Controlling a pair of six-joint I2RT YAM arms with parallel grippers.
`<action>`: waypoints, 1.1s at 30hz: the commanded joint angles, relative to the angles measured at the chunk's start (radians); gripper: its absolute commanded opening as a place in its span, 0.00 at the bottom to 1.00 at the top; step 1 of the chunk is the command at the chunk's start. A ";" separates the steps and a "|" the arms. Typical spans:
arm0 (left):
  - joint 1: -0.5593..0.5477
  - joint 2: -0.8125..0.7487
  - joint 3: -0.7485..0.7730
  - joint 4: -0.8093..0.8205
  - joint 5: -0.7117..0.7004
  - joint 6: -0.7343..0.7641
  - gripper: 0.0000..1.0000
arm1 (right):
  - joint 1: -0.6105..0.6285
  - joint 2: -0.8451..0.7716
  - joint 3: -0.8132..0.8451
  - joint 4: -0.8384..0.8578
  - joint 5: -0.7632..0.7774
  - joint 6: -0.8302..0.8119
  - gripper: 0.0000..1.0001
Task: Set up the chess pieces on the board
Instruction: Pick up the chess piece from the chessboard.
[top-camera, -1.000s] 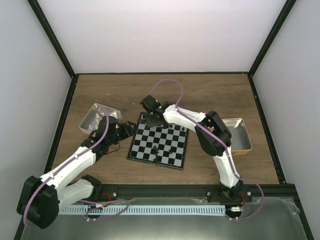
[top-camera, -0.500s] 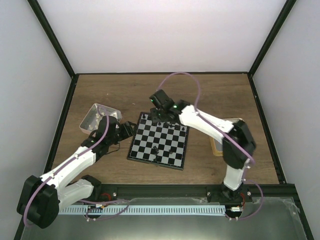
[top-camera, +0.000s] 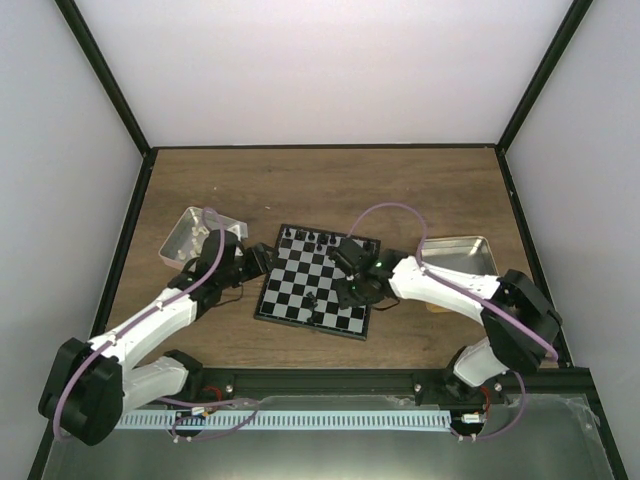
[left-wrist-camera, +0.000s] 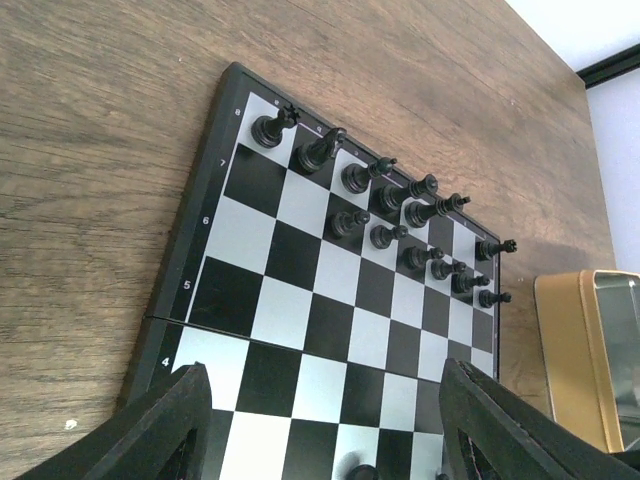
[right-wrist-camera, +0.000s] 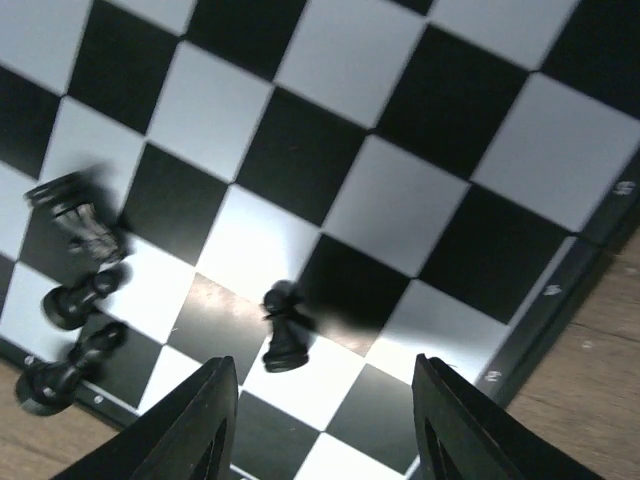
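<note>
Enclosed on three sides by plain white walls (top-camera: 320, 70), joined at the far corners by slanting black frame bars (top-camera: 105, 75). Below, a brown wood-grain tabletop (top-camera: 320, 185) edged by a thin black rim (top-camera: 320, 147). Along the near edge, a white slotted rail (top-camera: 330, 418) and a dull grey metal sheet (top-camera: 330, 455). Lit evenly, with only soft shadows.

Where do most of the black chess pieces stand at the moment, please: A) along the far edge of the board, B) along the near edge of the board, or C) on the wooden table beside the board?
A: the left wrist view shows the chess pieces lined up in two rows along the far edge of the board, with only a few elsewhere on it.
</note>
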 joint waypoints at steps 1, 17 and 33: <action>0.003 0.011 0.013 0.044 0.023 -0.011 0.64 | 0.048 0.028 0.030 0.020 -0.018 -0.017 0.49; 0.003 0.019 0.015 0.047 0.027 -0.012 0.64 | 0.098 0.145 0.067 0.009 0.056 -0.050 0.27; 0.004 0.009 0.019 0.056 0.063 -0.006 0.65 | 0.102 0.112 0.046 0.059 0.112 -0.038 0.11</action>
